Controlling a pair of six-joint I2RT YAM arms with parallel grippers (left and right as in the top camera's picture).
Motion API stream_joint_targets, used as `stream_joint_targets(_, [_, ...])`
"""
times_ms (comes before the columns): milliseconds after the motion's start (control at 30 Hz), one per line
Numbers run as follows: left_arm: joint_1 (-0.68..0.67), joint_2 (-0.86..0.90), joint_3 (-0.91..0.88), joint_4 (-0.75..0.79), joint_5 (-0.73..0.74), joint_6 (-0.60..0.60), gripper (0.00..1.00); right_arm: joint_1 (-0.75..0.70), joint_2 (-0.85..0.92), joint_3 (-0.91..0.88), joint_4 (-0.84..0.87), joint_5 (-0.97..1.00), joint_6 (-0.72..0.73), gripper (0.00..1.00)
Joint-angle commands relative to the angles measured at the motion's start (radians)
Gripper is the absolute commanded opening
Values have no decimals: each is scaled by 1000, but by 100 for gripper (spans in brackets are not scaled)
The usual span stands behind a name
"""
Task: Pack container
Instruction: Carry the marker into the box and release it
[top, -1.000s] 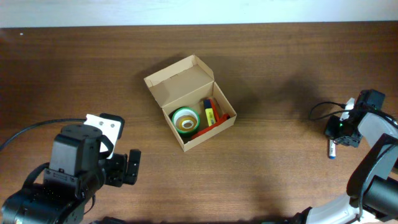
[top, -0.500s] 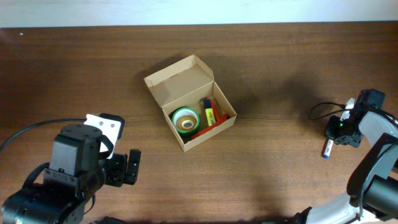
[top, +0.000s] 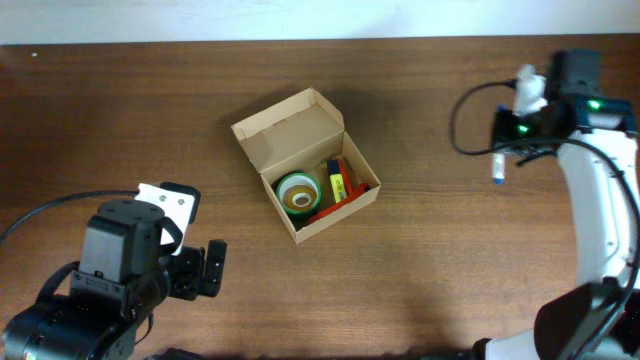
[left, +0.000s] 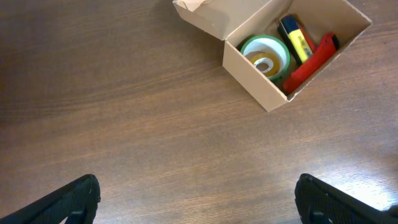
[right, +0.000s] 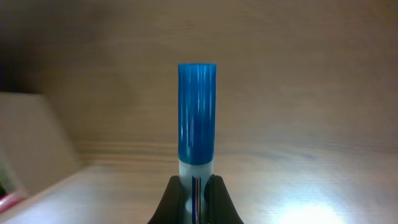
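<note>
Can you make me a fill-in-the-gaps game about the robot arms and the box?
The right pincer holds a marker with a ___ cap.
The lid of the box is ___.
The tape roll inside the box is ___.
The left pincer holds ___.
Missing words: blue, open, green, nothing.

Overhead cam: fixed, straight down, far enough back to take in most of the dark brown wooden table (top: 420, 280), w/ the small open brown cardboard box (top: 290, 132) left of centre. Left wrist cam: high above the near edge, tilted fwd, same box top right, its own black fingertips (left: 74, 199) in the btm corners. Right wrist cam: v. close, sighting along the blue-capped marker (right: 197, 112), tabletop behind just blur. Overhead & left wrist share box + tabletop.
</note>
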Motion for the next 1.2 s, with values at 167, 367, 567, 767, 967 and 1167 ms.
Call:
stream_joint_targets(167, [2,-1,3,0,10,19,100,385,-16,62,2,-4,-2,4])
stream_joint_targets(367, [2,-1,3,0,11,19,100,578,-16,62,72,-2,-105,4])
stream_joint_targets(567, [2,-2,3,0,11,19,100,605,8,61,119,-77,-589,4])
stream_joint_targets(767, [2,-2,3,0,10,19,100,605,48,61,-39,-255,-1334,3])
stream_joint_targets(967, [2,-2,3,0,11,19,100,639,194,61,-21,-219,-1501,4])
stream_joint_targets(1167, [2,-1,3,0,11,19,100,677,299,60,50,-172,-1519,4])
